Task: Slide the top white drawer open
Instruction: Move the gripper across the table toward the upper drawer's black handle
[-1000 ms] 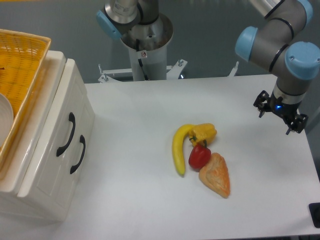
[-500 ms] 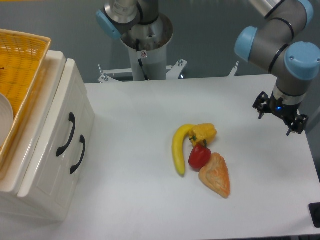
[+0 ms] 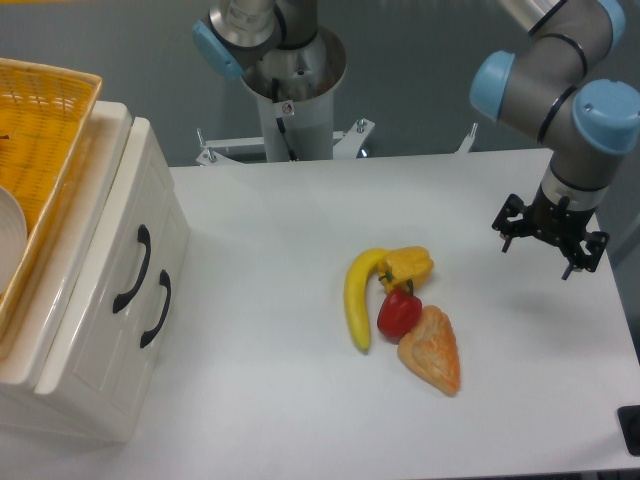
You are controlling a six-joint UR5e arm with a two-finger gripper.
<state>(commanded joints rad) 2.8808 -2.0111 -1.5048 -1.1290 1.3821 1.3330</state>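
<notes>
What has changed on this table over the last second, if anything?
Only the arm moved. Its gripper shifted a little to the left in the picture, toward the pile of food, and its blue light no longer shows. It holds nothing. The top white drawer is as shut as before, and the banana, yellow pepper, red pepper and pastry lie where they were.
</notes>
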